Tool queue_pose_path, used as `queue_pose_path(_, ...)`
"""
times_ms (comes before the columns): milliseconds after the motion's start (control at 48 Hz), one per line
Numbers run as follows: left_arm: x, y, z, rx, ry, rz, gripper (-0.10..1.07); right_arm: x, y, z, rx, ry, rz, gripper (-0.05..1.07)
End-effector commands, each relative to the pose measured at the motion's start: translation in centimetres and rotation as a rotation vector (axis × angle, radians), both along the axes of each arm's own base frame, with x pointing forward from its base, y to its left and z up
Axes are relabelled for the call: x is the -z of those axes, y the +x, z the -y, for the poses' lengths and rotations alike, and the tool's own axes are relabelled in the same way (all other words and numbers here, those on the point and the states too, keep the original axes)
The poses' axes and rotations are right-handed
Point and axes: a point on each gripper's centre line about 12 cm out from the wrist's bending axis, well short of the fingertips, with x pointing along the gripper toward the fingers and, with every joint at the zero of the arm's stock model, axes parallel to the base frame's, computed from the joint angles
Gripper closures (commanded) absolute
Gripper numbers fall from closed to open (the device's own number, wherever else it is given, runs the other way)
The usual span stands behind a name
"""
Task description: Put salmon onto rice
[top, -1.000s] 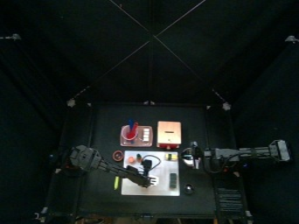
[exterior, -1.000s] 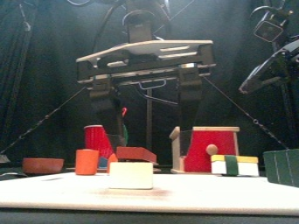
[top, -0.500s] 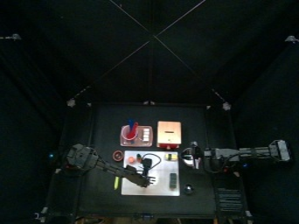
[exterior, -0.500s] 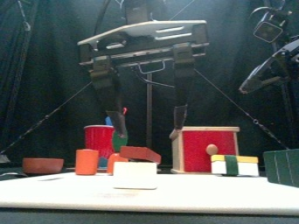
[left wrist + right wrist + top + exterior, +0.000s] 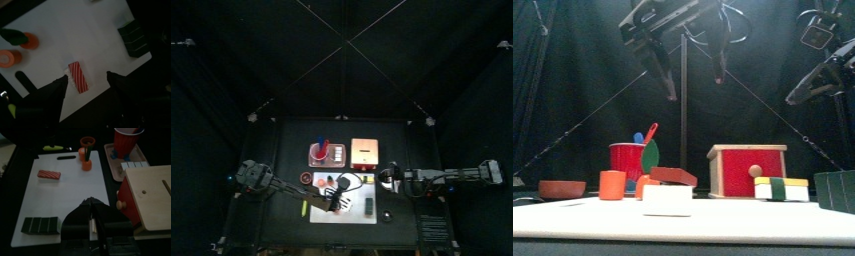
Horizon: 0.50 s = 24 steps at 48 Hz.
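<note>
The salmon [image 5: 671, 176], a small orange-red slab, lies slightly tilted on top of the white rice block [image 5: 665, 201] near the front of the white cutting board [image 5: 73, 198]. My left gripper [image 5: 696, 75] hangs open high above it, empty. The left wrist view looks down on the striped salmon [image 5: 79, 76] between the spread jaws of the left gripper [image 5: 87, 76]. The right wrist view also shows the salmon [image 5: 49, 174]. My right gripper [image 5: 91, 203] is shut and empty, hovering over the board's right side, apart from the salmon.
Behind the rice stand a red cup [image 5: 631, 160] with utensils, an orange cylinder [image 5: 612, 185] and a brown bowl [image 5: 561, 188]. To the right are a red-fronted wooden box [image 5: 747, 170], a green-banded piece [image 5: 780, 189] and a dark green block [image 5: 836, 190].
My left gripper, open throughout, has risen from just above the salmon to high over the table. The salmon stays on the rice. The right arm has not moved.
</note>
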Motion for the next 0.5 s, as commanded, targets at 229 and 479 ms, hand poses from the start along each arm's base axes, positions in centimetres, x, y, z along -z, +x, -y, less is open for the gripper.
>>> queue_pose_path(229,-5.4,-2.8,-1.4,0.357,0.214,0.110,0.03,-3.6,1.3,-1.5,-0.052,0.059,0.082,0.99)
queue_pose_path(479,-6.1,-6.5,-2.8,0.512,0.312,0.209,0.03,-5.5,1.8,-1.8,-0.059,0.076,0.127,0.99)
